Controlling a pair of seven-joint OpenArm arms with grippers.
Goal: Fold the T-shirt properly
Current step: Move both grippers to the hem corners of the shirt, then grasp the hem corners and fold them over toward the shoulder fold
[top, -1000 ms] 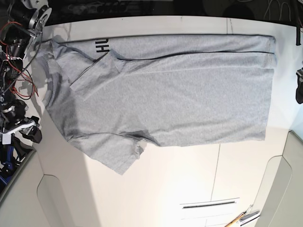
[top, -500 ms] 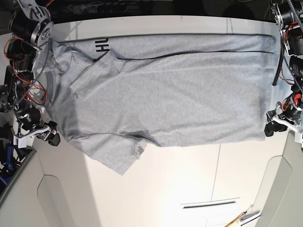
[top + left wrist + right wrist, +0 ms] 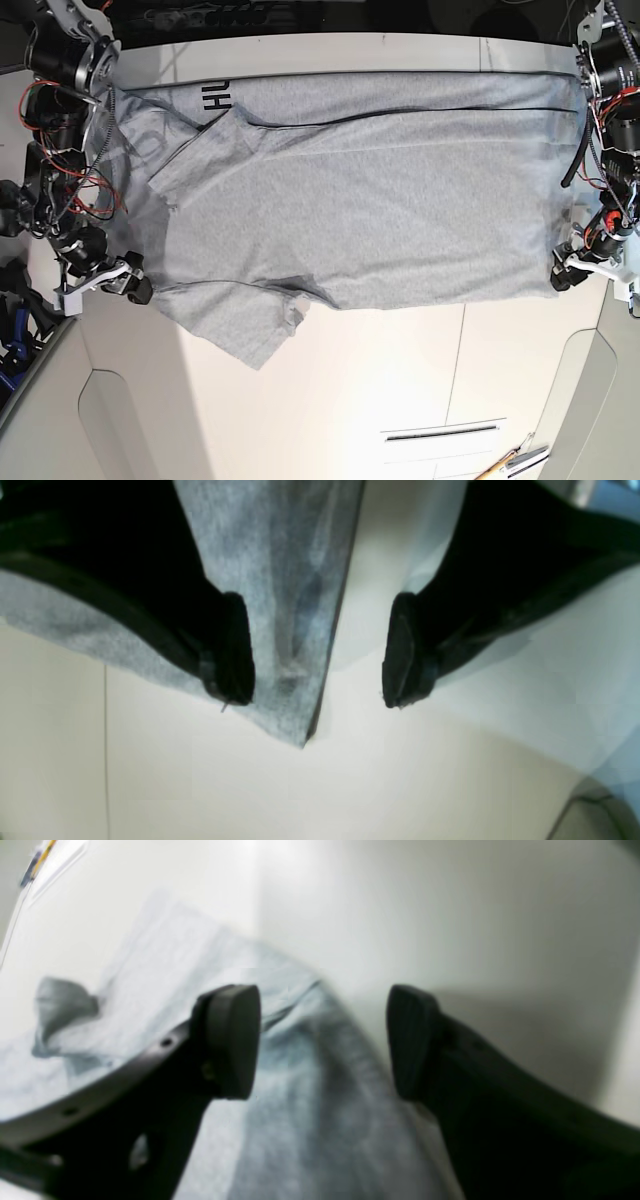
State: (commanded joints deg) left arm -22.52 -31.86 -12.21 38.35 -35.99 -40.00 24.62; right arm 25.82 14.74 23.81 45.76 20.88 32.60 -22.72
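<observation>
The T-shirt lies on the white table, its long axis running across the base view between the two arms; the near hem corner at the robot's left sits between the spread fingers of the left gripper, its tip projecting past them; the left gripper is the nearer to this corner, and closing there would probably be the next move. The right gripper is likewise spread, about the opposite side edge, near the base of a sleeve (a fold crosses the cloth here); neither appears to pinch fabric. Hidden or uncertain: the black fingers mask part of the cloth in both wrist views; the right wrist view is blurred; the lettering is mostly concealed; fingertip height above the table cannot be told.
</observation>
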